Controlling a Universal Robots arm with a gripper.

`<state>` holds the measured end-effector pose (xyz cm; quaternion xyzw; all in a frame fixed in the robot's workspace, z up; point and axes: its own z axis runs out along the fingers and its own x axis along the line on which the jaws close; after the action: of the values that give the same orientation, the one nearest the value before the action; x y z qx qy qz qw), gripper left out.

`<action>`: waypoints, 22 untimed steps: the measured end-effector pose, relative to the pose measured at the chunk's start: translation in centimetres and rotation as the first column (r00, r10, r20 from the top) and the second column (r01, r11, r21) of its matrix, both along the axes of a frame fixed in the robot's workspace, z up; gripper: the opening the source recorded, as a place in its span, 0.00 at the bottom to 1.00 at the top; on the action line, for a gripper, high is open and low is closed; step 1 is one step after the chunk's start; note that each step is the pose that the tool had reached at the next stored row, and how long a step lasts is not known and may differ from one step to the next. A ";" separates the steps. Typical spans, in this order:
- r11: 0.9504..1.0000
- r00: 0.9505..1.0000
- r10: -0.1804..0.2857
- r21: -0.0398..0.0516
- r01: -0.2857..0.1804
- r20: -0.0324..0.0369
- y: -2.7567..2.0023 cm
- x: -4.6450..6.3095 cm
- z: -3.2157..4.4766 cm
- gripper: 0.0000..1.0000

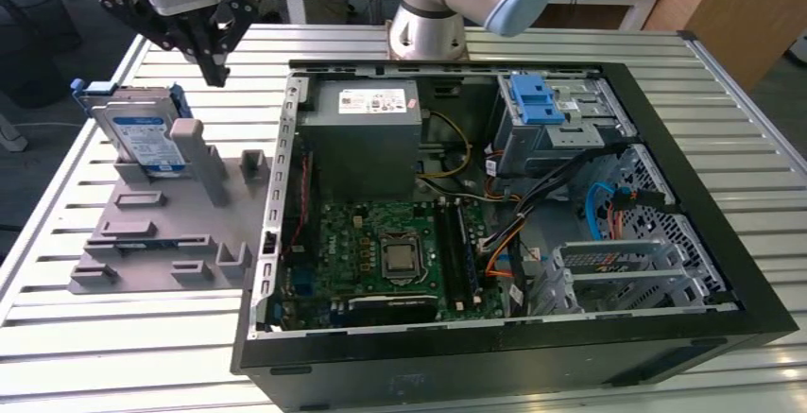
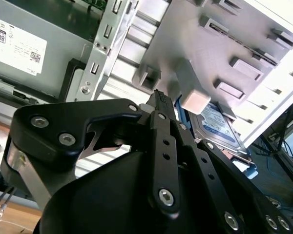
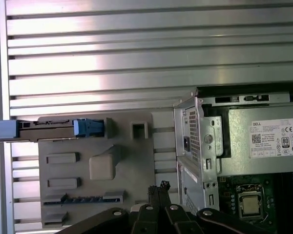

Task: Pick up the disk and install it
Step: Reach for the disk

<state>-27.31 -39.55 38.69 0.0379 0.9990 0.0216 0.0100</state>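
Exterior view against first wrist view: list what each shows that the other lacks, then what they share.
Exterior view adds: the arm's base, the blue latch on the drive cage, the cables, and the disk's labelled face.
First wrist view adds: the disk's top edge from overhead, standing on edge in the grey fixture.
Shared: the disk, grey fixture, power supply, CPU socket, slatted table, and the end effector, shut and empty, clear of the disk.

Metal disk (image 1: pixel 142 137), glossy label; holder (image 1: pixel 158 235) probably matt plastic.
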 end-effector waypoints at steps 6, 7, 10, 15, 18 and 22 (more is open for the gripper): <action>1.000 1.000 0.000 0.000 0.000 0.000 0.72 -1.6 -0.07 0.11; 1.000 1.000 0.000 0.000 0.000 0.000 0.81 -1.8 -0.09 0.11; 1.000 1.000 0.000 0.000 0.000 0.000 1.00 -2.6 -0.15 0.11; 1.000 1.000 0.000 0.000 0.000 -0.001 1.18 -3.7 -0.20 0.11; 1.000 1.000 0.000 0.000 0.000 -0.001 1.27 -4.4 -0.22 0.11; 1.000 1.000 0.000 0.000 0.000 -0.001 1.36 -5.2 -0.26 0.11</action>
<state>-32.50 -38.19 38.43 0.0380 0.9990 0.0216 0.0094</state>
